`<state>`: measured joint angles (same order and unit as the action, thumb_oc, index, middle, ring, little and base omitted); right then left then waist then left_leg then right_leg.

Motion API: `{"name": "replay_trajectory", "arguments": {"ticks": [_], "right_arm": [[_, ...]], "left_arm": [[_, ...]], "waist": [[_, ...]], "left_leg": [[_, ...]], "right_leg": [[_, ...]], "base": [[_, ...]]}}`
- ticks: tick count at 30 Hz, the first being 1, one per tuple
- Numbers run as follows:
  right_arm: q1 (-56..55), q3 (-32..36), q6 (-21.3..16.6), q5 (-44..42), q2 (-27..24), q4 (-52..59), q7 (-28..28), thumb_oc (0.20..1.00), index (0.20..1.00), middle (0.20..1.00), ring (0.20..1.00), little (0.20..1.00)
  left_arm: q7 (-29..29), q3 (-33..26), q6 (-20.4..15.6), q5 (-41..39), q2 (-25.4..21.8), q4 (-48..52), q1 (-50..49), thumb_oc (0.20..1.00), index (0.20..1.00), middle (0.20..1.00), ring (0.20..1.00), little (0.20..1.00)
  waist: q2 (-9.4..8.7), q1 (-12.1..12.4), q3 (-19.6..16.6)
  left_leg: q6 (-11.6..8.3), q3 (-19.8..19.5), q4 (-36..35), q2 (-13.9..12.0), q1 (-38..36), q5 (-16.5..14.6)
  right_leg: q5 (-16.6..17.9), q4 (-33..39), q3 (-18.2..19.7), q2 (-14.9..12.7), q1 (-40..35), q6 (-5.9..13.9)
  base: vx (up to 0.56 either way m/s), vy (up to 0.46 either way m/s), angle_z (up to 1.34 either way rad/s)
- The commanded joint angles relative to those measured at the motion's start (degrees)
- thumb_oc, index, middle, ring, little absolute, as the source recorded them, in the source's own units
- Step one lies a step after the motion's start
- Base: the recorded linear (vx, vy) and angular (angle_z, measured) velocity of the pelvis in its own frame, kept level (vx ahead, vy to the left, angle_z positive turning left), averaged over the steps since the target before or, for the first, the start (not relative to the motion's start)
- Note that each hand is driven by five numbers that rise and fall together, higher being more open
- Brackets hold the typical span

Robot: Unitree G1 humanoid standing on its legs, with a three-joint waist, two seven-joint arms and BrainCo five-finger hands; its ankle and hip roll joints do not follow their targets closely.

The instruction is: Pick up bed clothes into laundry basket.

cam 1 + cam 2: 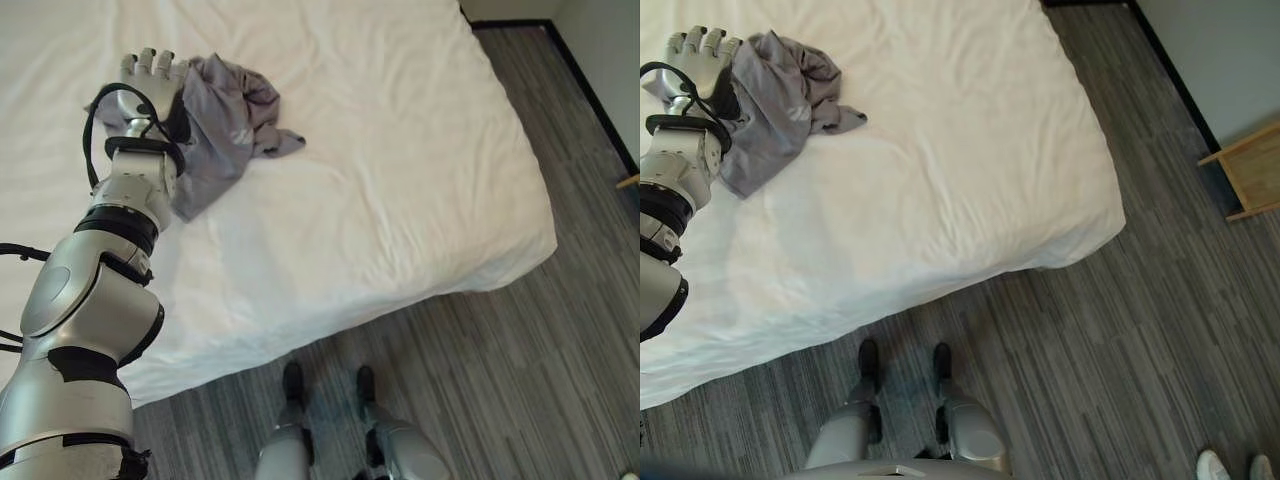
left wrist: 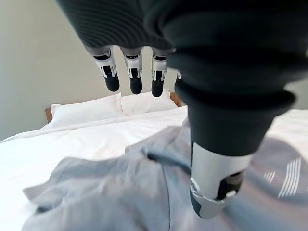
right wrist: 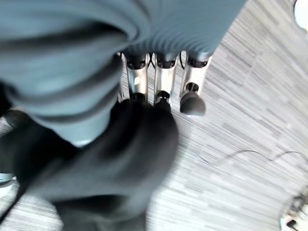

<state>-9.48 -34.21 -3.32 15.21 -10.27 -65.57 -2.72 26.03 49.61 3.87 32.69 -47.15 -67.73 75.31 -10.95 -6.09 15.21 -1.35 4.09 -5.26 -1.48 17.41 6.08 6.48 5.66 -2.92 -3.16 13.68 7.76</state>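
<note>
A crumpled grey garment (image 1: 225, 120) lies on the white bed (image 1: 400, 150) near its far left part. My left hand (image 1: 150, 75) hovers just over the garment's left edge, open, with straight fingers (image 2: 135, 77) pointing forward over the cloth and not touching it. The garment (image 2: 120, 192) spreads beneath the thumb in the left wrist view. My right hand (image 3: 163, 72) hangs over the striped floor. Its thumb and fingers pinch a dark soft cloth (image 3: 139, 154) that droops below them.
The bed's near edge and right corner (image 1: 540, 250) border grey striped flooring (image 1: 500, 380). A wooden piece of furniture (image 1: 1250, 170) stands by the right wall. White pillows (image 2: 86, 108) lie at the bed's head. A person's white shoes (image 1: 1230, 465) show at the lower right.
</note>
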Motion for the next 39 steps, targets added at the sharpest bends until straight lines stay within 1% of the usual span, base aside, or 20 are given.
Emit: {"name": "replay_trajectory", "arguments": {"ticks": [1, 7, 8, 9, 10, 12, 15, 19, 20, 21, 23, 26, 28, 30, 31, 34, 36, 37, 38, 39], "right_arm": [[1.7, 1.1, -0.2, -1.7, -3.2, 1.1, -0.8, 0.2, 0.2, 0.2, 0.2, 0.2], [1.8, 1.4, -0.6, -3.1, -3.5, 1.5, -1.2, 0.2, 0.2, 0.2, 0.2, 0.2], [6.0, 0.7, 0.5, -3.9, -3.6, -0.1, -1.2, 0.2, 0.2, 0.2, 0.2, 0.2], [5.4, -0.8, -0.1, -2.4, -2.5, 0.4, -1.4, 0.2, 0.2, 0.2, 0.2, 0.2], [5.4, -0.8, -0.1, -2.3, -2.6, 0.4, -1.4, 0.2, 0.2, 0.2, 0.2, 0.2], [1.9, -0.9, -1.5, -2.3, 0.0, 2.2, -1.6, 0.2, 0.2, 0.2, 0.2, 0.2], [1.9, -0.2, -0.9, -2.5, -0.4, 1.7, -2.0, 0.2, 0.2, 0.2, 0.2, 0.2], [3.4, 1.6, -0.3, -2.6, -1.6, -0.4, -3.9, 0.2, 0.2, 0.2, 0.2, 0.2], [4.6, 4.8, 0.2, -3.1, -3.1, -1.1, -6.4, 0.2, 0.2, 0.2, 0.2, 0.2], [4.6, 4.8, 0.2, -3.1, -3.2, -1.1, -6.4, 0.2, 0.2, 0.2, 0.2, 0.2], [8.7, 8.3, 0.9, -4.4, -5.0, -1.4, -8.8, 0.2, 0.2, 0.2, 0.2, 0.2], [12.0, 9.8, 1.4, -5.7, -6.1, -1.0, -9.6, 0.2, 0.2, 0.2, 0.2, 0.2], [13.8, 10.6, 2.2, -5.3, -7.3, 0.1, -11.1, 0.2, 0.2, 0.2, 0.2, 0.2], [13.7, 10.5, 2.4, -4.1, -8.2, 0.6, -11.5, 0.2, 0.2, 0.2, 0.2, 0.2], [15.4, 10.1, 3.2, -2.4, -9.8, 1.9, -11.7, 0.2, 0.2, 0.2, 0.2, 0.2], [19.2, 11.3, 3.8, -2.4, -11.6, 4.5, -12.5, 0.2, 0.2, 0.2, 0.2, 0.2], [22.8, 12.2, 3.6, -2.6, -13.4, 7.8, -13.7, 0.2, 0.2, 0.2, 0.2, 0.2], [22.7, 12.1, 3.7, -2.6, -13.6, 8.0, -13.7, 0.2, 0.2, 0.2, 0.2, 0.2], [23.7, 12.5, 3.6, -2.3, -15.0, 10.6, -14.1, 0.2, 0.2, 0.2, 0.2, 0.2], [28.2, 14.2, 3.0, -1.0, -21.2, 21.0, -15.7, 0.2, 0.2, 0.2, 0.2, 0.2]], "left_arm": [[1.4, -0.7, -0.1, -0.9, -0.3, -2.3, 7.1, 1.0, 1.0, 1.0, 1.0, 1.0], [2.3, -1.7, -1.3, -5.6, -1.3, -1.6, 8.0, 1.0, 1.0, 1.0, 1.0, 1.0], [2.9, -2.1, -1.4, -7.3, 0.2, -0.6, 7.3, 0.332, 0.332, 0.332, 0.332, 0.332], [3.9, -3.2, -1.8, -7.6, 1.9, 0.8, 6.2, 0.2, 0.2, 0.2, 0.2, 0.2], [3.9, -3.3, -1.8, -7.6, 1.8, 0.9, 6.1, 0.2, 0.2, 0.2, 0.2, 0.2], [4.8, -6.5, -1.5, -9.1, 4.9, 2.4, 2.4, 0.2, 0.2, 0.2, 0.2, 0.2], [5.2, -7.6, -2.1, -11.0, 4.9, 2.5, 1.8, 0.2, 0.2, 0.2, 0.2, 0.2], [7.8, -9.3, -1.8, -14.3, 1.7, 4.7, 3.9, 0.2, 0.2, 0.2, 0.2, 0.2], [11.5, -11.4, -2.1, -17.5, -1.0, 12.8, 5.5, 0.2, 0.2, 0.2, 0.2, 0.2], [11.4, -11.5, -2.0, -17.5, -1.1, 13.0, 5.4, 0.2, 0.2, 0.2, 0.2, 0.2], [14.6, -15.6, -2.4, -19.6, -2.2, 22.1, 4.2, 0.2, 0.2, 0.2, 0.2, 0.2], [16.6, -21.0, -3.9, -23.6, -0.7, 30.7, 0.7, 0.2, 0.2, 0.2, 0.2, 0.2], [17.2, -27.0, -8.5, -30.5, 3.2, 42.7, -4.3, 0.2, 0.2, 0.2, 0.2, 0.2], [16.7, -28.9, -8.9, -31.1, 4.6, 46.9, -7.5, 0.2, 0.2, 0.2, 0.2, 0.2], [14.9, -31.4, -10.4, -31.5, 7.2, 54.9, -13.6, 0.2, 0.2, 0.2, 0.2, 0.2], [11.1, -32.9, -11.3, -30.3, 11.3, 62.8, -23.8, 0.2, 0.2, 0.2, 0.2, 0.2], [8.6, -32.7, -11.9, -29.8, 14.3, 64.0, -29.3, 0.2, 0.2, 0.2, 0.2, 0.2], [8.5, -32.9, -11.9, -29.7, 14.5, 64.2, -29.5, 0.2, 0.2, 0.2, 0.2, 0.2], [8.1, -33.0, -11.6, -28.9, 15.8, 64.1, -31.5, 0.2, 0.2, 0.2, 0.2, 0.2], [6.0, -33.4, -12.6, -30.5, 21.2, 62.4, -38.0, 0.2, 0.2, 0.2, 0.2, 0.2]], "waist": [[2.31, 1.4, 1.8], [1.68, 0.4, 4.2], [2.79, 0.5, 5.0], [3.65, 0.1, 5.2], [3.74, -0.1, 4.9], [4.7, -1.7, 4.4], [4.81, -1.1, 4.2], [5.15, 1.6, 4.2], [4.77, 5.1, 2.4], [4.81, 5.2, 2.5], [4.3, 8.4, 1.2], [3.51, 11.0, 0.0], [2.16, 14.2, -2.0], [1.92, 15.4, -2.4], [1.31, 17.7, -3.1], [1.9, 20.7, -3.7], [3.21, 20.7, -4.3], [3.45, 20.7, -4.3], [4.49, 20.4, -4.5], [7.0, 18.5, -5.1]], "left_leg": [[-3.47, -0.6, 0.3, -2.4, -0.6, -2.6], [-3.66, -2.4, 0.3, -2.5, 4.6, -1.3], [-3.45, -3.8, 0.3, -1.7, 7.5, -0.8], [-3.25, -4.6, 0.3, -1.2, 8.8, -0.8], [-3.25, -4.6, 0.3, -1.2, 9.3, -0.4], [-3.05, -4.9, 0.3, -0.7, 10.5, -0.5], [-3.03, -4.3, 0.3, -0.8, 8.5, -1.2], [-3.5, -1.9, 0.3, -2.9, 6.8, -0.8], [-3.75, 2.5, 0.3, -4.9, 4.3, -1.0], [-3.71, 2.6, 0.3, -5.0, 4.3, -0.8], [-3.56, 5.6, 0.3, -6.3, 3.0, -1.0], [-3.17, 8.6, 0.3, -6.6, 1.6, -0.7], [-2.86, 12.7, 0.3, -7.3, 0.2, -0.3], [-2.64, 14.3, 0.3, -7.4, -1.0, -0.4], [-2.24, 17.1, 0.3, -7.7, -2.3, 0.1], [-2.37, 21.2, 0.3, -8.6, -4.6, 0.9], [-3.17, 20.6, 0.5, -8.8, -6.7, -0.1], [-3.29, 20.7, 0.5, -8.9, -6.9, -0.1], [-3.06, 22.1, 0.3, -9.4, -7.3, 1.8], [-4.17, 22.4, 0.4, -10.8, -8.4, 3.3]], "right_leg": [[1.3, -0.7, -2.3, -5.8, -2.4, 7.24], [2.2, -0.7, -0.9, -5.6, 2.5, 7.24], [2.1, -0.7, 0.5, -5.6, 4.9, 7.24], [1.5, -0.7, 2.6, -5.3, 5.9, 7.24], [1.8, -0.7, 2.6, -5.3, 6.4, 7.24], [1.0, -0.7, 6.6, -4.7, 7.9, 6.93], [0.9, -0.7, 5.7, -5.0, 5.1, 6.87], [0.3, -0.7, 0.5, -6.6, -1.0, 6.62], [2.0, -1.0, -4.7, -9.0, -7.0, 6.8], [2.2, -1.0, -4.5, -9.0, -6.9, 6.8], [3.0, -2.4, -9.2, -10.6, -10.6, 7.0], [4.8, -3.0, -11.6, -11.7, -13.4, 7.18], [5.3, -4.6, -16.4, -11.4, -17.1, 7.24], [5.0, -5.1, -17.9, -11.2, -18.4, 7.24], [4.2, -6.3, -21.0, -10.3, -20.2, 7.24], [1.5, -5.4, -25.3, -9.8, -22.8, 7.11], [-3.6, -3.9, -24.9, -8.9, -23.5, 6.42], [-3.8, -4.0, -24.9, -8.8, -23.6, 6.25], [-5.1, -2.7, -25.4, -8.0, -23.8, 5.15], [-8.3, -0.7, -23.6, -6.6, -24.1, 4.09]], "base": [[-0.03, 0.018, 0.04], [-0.05, 0.013, 0.14], [-0.03, 0.004, 0.28], [-0.02, 0.0, 0.32], [-0.04, 0.123, 0.69], [-0.04, 0.117, 0.65], [0.01, -0.009, 0.09], [-0.06, -0.023, -0.38], [-0.1, -0.009, -0.86], [-0.11, -0.03, -1.25], [-0.1, -0.024, -1.0], [-0.1, 0.036, -1.07], [-0.15, 0.019, -0.31], [-0.12, -0.011, -1.08], [-0.16, -0.072, -1.25], [-0.1, -0.064, -1.42], [0.03, -0.069, -1.29], [-0.03, -0.05, -0.52], [-0.07, -0.234, -0.26], [-0.07, -0.226, -0.13]]}}
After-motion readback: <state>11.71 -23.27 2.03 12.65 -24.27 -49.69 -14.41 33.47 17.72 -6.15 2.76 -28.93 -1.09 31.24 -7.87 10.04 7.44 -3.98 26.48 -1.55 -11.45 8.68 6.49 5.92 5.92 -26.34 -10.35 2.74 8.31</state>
